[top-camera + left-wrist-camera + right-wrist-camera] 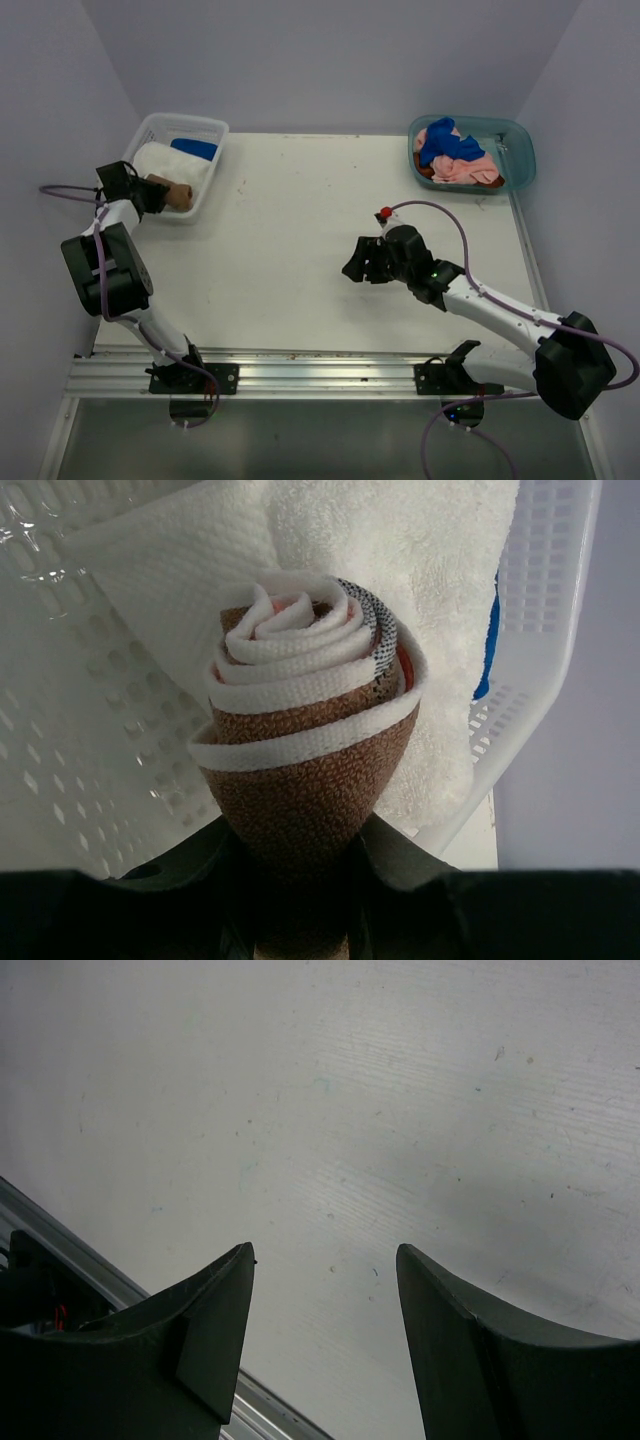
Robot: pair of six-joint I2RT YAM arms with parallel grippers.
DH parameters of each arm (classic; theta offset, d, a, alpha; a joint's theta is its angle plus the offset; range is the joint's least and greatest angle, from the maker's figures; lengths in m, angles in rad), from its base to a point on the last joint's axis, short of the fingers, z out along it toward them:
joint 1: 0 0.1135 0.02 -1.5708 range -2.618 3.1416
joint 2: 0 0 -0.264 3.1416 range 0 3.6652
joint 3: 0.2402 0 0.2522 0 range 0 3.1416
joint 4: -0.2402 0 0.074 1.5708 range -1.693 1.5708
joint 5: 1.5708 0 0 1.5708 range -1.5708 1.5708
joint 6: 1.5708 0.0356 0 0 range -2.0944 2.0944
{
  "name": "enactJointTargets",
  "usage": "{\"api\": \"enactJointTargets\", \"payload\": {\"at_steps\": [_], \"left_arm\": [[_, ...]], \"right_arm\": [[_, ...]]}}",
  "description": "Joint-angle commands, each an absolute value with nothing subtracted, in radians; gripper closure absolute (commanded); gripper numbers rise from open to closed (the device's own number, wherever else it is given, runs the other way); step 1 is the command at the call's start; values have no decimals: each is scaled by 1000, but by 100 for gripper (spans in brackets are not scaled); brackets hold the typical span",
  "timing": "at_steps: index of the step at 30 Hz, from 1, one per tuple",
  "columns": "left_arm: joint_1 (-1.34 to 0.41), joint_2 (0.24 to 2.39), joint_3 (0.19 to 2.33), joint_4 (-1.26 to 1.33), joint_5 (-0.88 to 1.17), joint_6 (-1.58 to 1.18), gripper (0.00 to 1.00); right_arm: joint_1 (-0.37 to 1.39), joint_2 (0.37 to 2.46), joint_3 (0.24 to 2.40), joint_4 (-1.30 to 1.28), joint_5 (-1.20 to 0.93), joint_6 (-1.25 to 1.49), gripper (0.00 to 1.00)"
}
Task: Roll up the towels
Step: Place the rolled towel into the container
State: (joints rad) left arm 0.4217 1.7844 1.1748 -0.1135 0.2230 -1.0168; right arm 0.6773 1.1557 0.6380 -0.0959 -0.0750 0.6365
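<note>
A rolled brown towel [300,790] with a white edge band faces the left wrist camera end on. My left gripper [300,880] is shut on it, one finger pressing each side. From above, the left gripper [150,192] holds the brown roll [179,194] at the near end of the white mesh basket [212,128]. A white towel [165,162] and a blue towel [194,149] lie in that basket. My right gripper [358,262] hangs open over the bare middle of the table, and the right gripper [325,1255] has nothing between its fingers.
A teal tub [515,135] at the back right holds a loose blue towel [442,141] and a pink towel [465,170]. The basket wall [545,630] rises to the right of the roll. A metal rail [300,375] runs along the table's near edge.
</note>
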Motion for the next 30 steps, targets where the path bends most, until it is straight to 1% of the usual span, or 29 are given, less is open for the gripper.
{"api": "enactJointTargets", "payload": {"at_steps": [1, 7, 10, 11, 13, 14, 17, 24, 28, 30], "left_arm": [[408, 1782, 1154, -17, 195, -1057, 78], [402, 1790, 1147, -78, 167, -985, 76], [403, 1783, 1134, -89, 161, -979, 70], [402, 1778, 1135, -95, 158, -977, 62], [403, 1776, 1158, -141, 150, -974, 50], [403, 1773, 1179, -158, 146, -971, 43], [402, 1764, 1212, -224, 132, -963, 36], [394, 1772, 1370, -444, 86, -930, 34], [394, 1756, 1408, -498, 97, -925, 34], [394, 1752, 1431, -529, 97, -919, 30]], "right_arm": [[673, 1123, 637, -83, -89, 652, 38], [675, 1118, 640, -87, -83, 658, 38], [675, 1124, 644, -87, -86, 657, 38], [673, 1126, 647, -89, -86, 655, 38], [673, 1127, 655, -95, -86, 650, 38], [675, 1127, 657, -95, -81, 649, 38], [673, 1129, 666, -98, -78, 643, 38], [675, 1137, 678, -89, -89, 641, 38], [675, 1143, 687, -89, -98, 637, 38], [673, 1141, 689, -91, -98, 634, 38]]}}
